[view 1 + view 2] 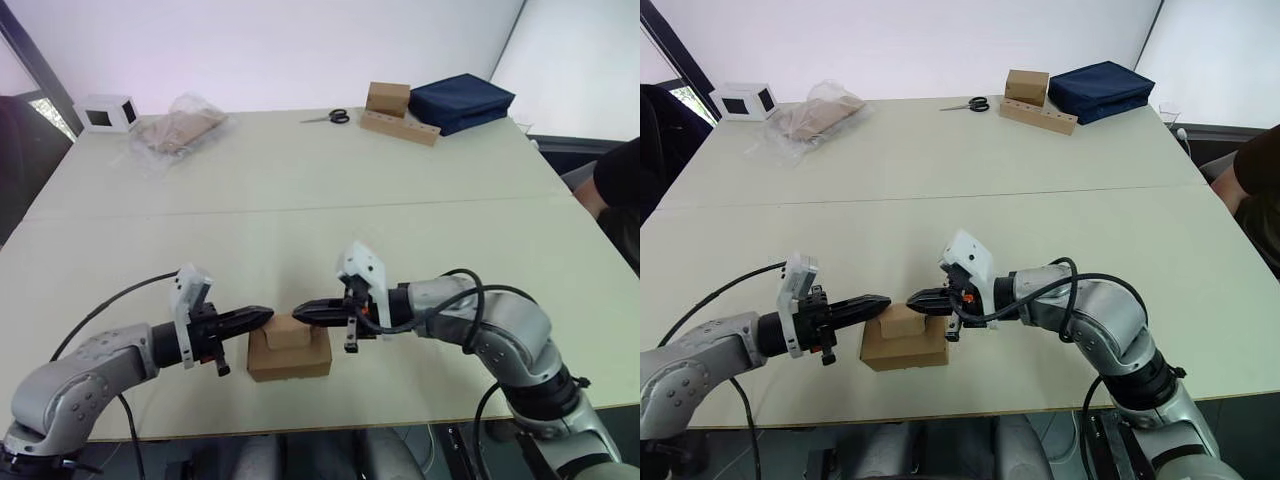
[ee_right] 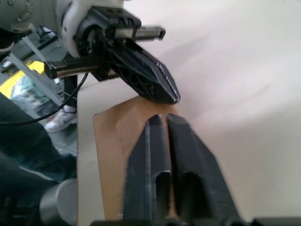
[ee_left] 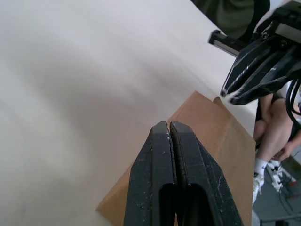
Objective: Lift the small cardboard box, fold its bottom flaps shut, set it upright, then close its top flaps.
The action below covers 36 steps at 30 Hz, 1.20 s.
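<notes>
Clenched jaws of both grippers, left and right, flank the small cardboard box near the table's front edge.

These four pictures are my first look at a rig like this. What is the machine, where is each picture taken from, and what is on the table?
It is a humanoid robot with two arms. Two pictures come from its head camera looking down; the other two come from a camera on each wrist, looking along that arm's black fingers.

The left end effector and right end effector are both shut and point at each other over the small cardboard box, which sits on the table near its front edge. Neither grips it.

At the far edge lie a white box, a plastic bag, scissors, a brown box on a holed strip and a navy case.
</notes>
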Each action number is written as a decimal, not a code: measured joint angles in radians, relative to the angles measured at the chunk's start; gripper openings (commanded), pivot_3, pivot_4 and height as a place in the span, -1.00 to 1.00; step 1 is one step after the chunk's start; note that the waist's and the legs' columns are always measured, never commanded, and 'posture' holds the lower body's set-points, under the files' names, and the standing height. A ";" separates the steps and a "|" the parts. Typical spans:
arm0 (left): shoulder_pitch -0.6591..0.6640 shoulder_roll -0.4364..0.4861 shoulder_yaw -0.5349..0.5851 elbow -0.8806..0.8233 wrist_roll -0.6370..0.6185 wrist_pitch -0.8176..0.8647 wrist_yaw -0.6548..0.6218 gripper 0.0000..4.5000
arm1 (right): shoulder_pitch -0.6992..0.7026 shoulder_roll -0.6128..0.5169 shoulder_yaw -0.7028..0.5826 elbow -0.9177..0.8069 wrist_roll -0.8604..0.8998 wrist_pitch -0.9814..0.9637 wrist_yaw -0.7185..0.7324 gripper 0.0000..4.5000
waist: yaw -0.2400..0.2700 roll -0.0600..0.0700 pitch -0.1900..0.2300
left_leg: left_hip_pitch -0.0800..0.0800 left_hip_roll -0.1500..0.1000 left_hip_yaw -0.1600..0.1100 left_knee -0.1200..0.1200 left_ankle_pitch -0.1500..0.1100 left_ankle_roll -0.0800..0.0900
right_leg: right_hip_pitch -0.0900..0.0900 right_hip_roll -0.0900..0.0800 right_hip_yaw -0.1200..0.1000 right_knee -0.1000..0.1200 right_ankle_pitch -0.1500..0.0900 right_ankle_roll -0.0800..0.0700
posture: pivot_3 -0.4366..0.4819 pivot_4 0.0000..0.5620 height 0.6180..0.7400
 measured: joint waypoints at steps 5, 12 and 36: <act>0.011 -0.001 0.010 0.005 -0.011 0.006 0.001 -1.00 | 0.001 -0.043 0.004 -0.034 -0.003 0.001 0.007 0.17 | -0.001 0.000 0.000 | 0.000 0.000 0.000 0.000 0.000 0.000 | 0.000 0.000 0.000 0.000 0.000 0.000 | -0.05 -0.47 1.00; 0.011 -0.001 0.012 0.006 -0.020 0.009 0.001 -1.00 | -0.004 -0.037 0.088 -0.035 -0.059 0.002 -0.006 0.17 | 0.000 0.000 0.000 | 0.000 0.000 0.000 0.000 0.000 0.000 | 0.000 0.000 0.000 0.000 0.000 0.000 | -0.05 -0.47 1.00; 0.017 -0.023 0.013 0.022 -0.028 0.007 0.002 -1.00 | -0.019 -0.043 0.188 -0.012 -0.259 -0.091 0.006 0.17 | 0.000 0.000 0.000 | 0.000 0.000 0.000 0.000 0.000 0.000 | 0.000 0.000 0.000 0.000 0.000 0.000 | -0.05 -0.47 1.00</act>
